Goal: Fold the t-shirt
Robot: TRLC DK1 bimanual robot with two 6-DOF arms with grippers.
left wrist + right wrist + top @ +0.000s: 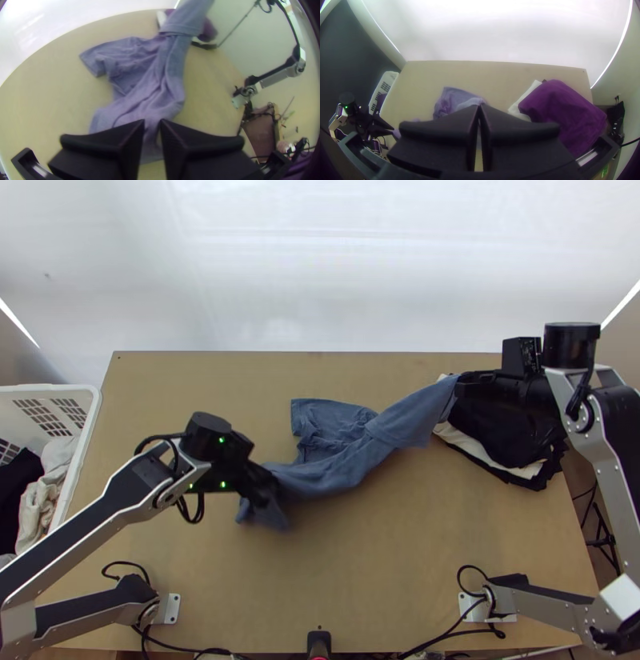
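My left gripper (269, 490) is over the near left end of the blue t-shirt (332, 464). In the left wrist view, my left gripper (152, 121) is slightly open and empty above the t-shirt (140, 81), whose cloth lies beyond its fingers. On the right, my right gripper (459, 385) is shut on the shirt's other end, held raised beside the dark pile. My right gripper (479, 106) has its fingertips close together in the right wrist view, with the t-shirt (453, 100) beyond. The shirt lies bunched and stretched diagonally, one sleeve-like part flat on the table.
A pile of dark and white cloths (508, 436) lies at the table's right, under the right arm. A white basket (84, 448) with clothes stands off the left edge. Bare wooden table (376, 564) extends in front of the shirt and behind it.
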